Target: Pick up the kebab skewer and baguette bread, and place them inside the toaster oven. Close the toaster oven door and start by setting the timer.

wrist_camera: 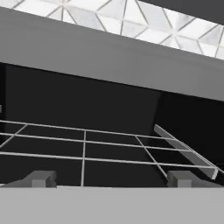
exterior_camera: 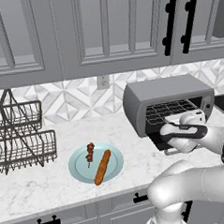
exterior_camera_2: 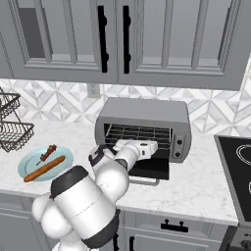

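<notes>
Left base view | toaster oven [exterior_camera: 165, 97] on tabletop [exterior_camera: 53, 190], toaster oven door [exterior_camera_2: 153, 167] down | end effector [wrist_camera: 109, 178] released, empty, at oven mouth | kebab skewer [exterior_camera: 90, 152] + baguette bread [exterior_camera: 102, 167] on plate [exterior_camera: 80, 168], left of oven.

I see the grey rounded toaster oven [exterior_camera_2: 147, 117] gaping, its dark glass drop-down door [exterior_camera_2: 149, 169] lowered flat; above the thin wire rack [wrist_camera: 87, 146] the cavity is free. White marble bench [exterior_camera: 43, 193] lies open around the pale blue plate [exterior_camera: 80, 170].
</notes>
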